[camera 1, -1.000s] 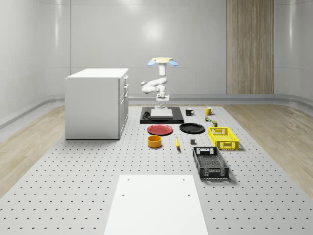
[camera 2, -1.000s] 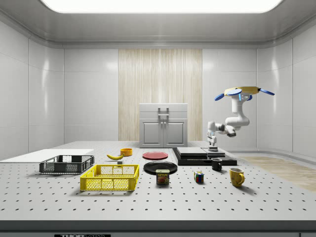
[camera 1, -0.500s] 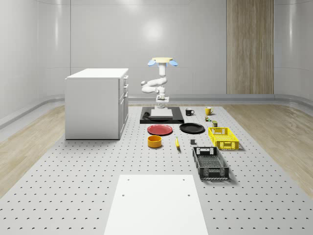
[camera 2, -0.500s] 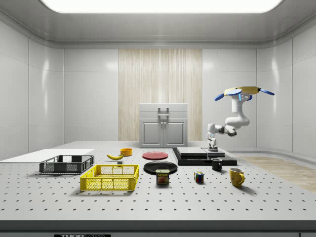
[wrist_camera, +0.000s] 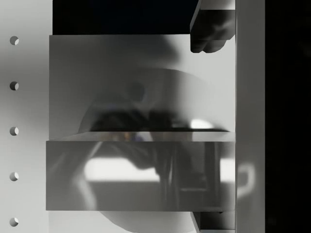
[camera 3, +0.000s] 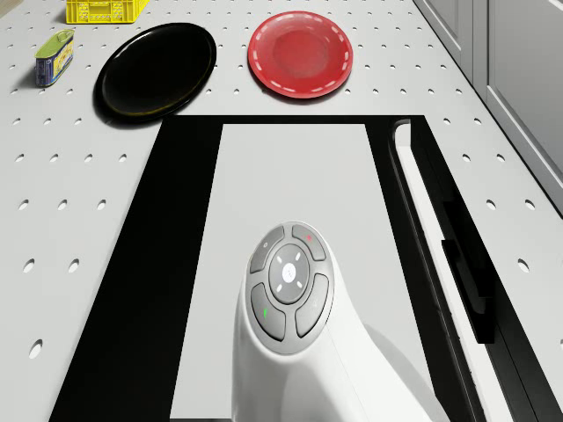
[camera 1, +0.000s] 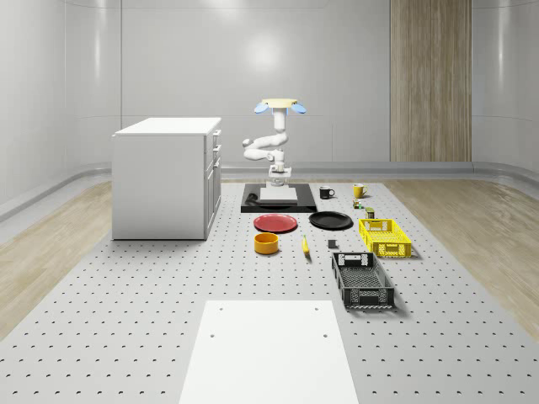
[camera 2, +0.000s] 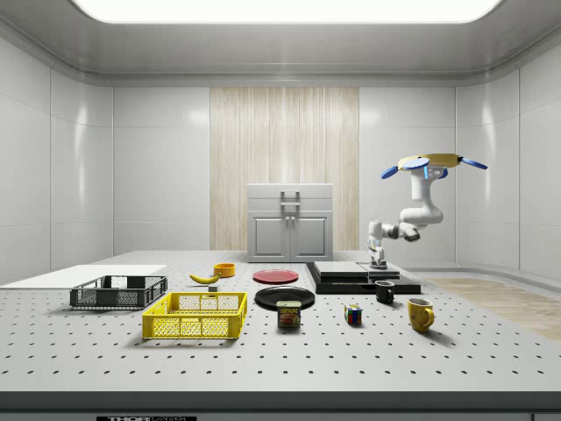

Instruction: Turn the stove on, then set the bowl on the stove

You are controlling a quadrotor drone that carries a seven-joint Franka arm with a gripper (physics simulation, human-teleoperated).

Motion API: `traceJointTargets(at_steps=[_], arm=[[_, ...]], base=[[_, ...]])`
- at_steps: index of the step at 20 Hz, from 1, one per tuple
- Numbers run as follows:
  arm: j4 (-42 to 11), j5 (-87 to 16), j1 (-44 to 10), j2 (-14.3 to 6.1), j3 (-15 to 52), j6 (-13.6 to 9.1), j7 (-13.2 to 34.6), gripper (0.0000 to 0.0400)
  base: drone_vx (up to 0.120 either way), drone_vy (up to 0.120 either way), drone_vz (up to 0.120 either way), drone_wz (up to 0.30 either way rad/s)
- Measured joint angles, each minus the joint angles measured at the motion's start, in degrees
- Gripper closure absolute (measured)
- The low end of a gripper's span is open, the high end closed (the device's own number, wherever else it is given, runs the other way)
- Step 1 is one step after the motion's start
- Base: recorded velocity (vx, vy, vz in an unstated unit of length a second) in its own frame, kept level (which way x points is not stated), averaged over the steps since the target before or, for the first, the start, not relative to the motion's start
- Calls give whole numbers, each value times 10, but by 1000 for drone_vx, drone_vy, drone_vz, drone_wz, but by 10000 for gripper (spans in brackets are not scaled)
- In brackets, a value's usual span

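The stove is the flat black slab with a pale plate on top, lying on the perforated bench at its far end, just beyond the red plate and the black plate. The bowl, orange-yellow, sits well apart from it, nearer the middle of the bench beside the banana, untouched.

The drone hovers above the stove's far edge, its arm folded down so the pincer hangs just over the stove top; from the drone's own camera the arm's wrist sits squarely above the pale plate. Whether the pincer's fingers are spread or closed I cannot tell.

Over the last second the pincer has sunk a little closer to the stove surface in the side view, while the drone has held its place. To my eye that reads as the switching-on step, underway and not visibly finished: nothing on the stove shows it lit. The bowl's move has yet to start.
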Motion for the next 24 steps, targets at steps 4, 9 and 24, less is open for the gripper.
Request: traceJointTargets(at_steps=[4,9,24], arm=[[3,-39,-27,26,8,-45,-4,0],[-1,-25,-15,23,-3,-29,5,0],[0,-9,-13,10,-6,-9,14,0]], base=[[0,0,0,0],[32,0,0,0],[120,-21,0,0]])
